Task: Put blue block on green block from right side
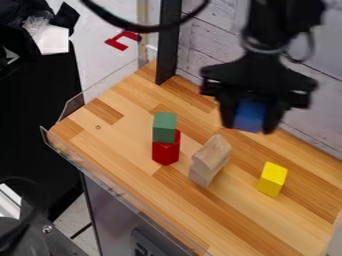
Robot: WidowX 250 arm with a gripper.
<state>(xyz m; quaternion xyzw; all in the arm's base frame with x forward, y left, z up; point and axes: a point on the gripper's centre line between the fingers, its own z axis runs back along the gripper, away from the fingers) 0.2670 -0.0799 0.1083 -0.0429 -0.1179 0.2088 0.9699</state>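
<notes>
As claw (249,125) grips blue block (250,115), green block (164,127) on red block (166,152)

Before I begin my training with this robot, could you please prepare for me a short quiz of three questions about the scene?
1. Fill in the colour: the green block rests on top of the ____ block.
2. Which one does the gripper hold? A) the yellow block B) the blue block C) the bare wooden block
3. True or false: the blue block is already stacked on the green block.

Key: 1. red, for the red block; 2. B; 3. false.
</notes>
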